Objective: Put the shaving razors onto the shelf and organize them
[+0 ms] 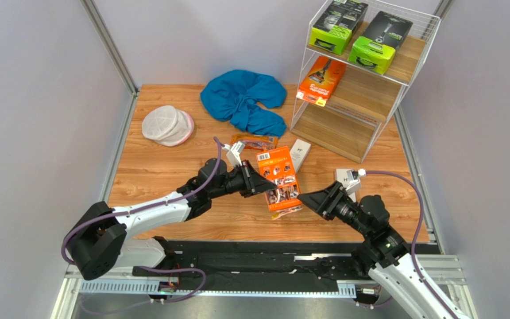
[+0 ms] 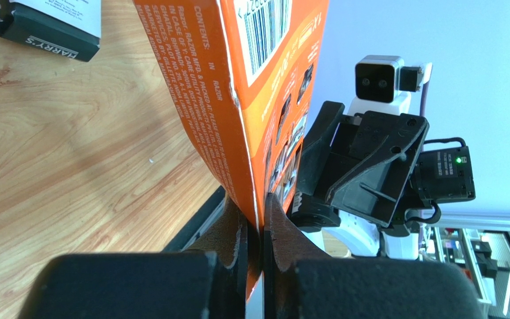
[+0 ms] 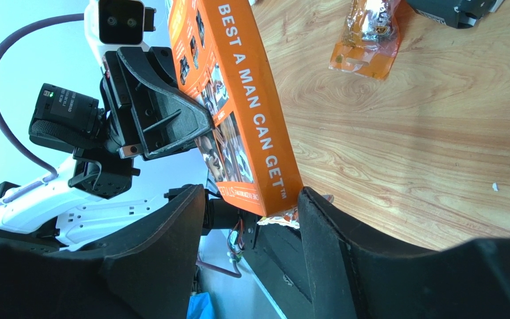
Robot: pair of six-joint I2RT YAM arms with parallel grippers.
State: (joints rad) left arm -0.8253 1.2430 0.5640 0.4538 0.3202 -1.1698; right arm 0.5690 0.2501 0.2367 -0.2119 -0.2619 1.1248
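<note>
Left end effector (image 2: pixel 256 222) pinches "BEST A MAN CAN GET" carton (image 3: pixel 251 113) — right end effector (image 3: pixel 252 199) wide.

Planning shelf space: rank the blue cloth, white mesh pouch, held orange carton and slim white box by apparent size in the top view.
1. blue cloth
2. orange carton and white mesh pouch look alike; the carton is held, maybe nearer the camera, so unranked
3. slim white box

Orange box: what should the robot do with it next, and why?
Probably close the right gripper on the orange box: its open fingers flank the box's end, the left gripper pinches another edge, and the shelf is on the right.
</note>
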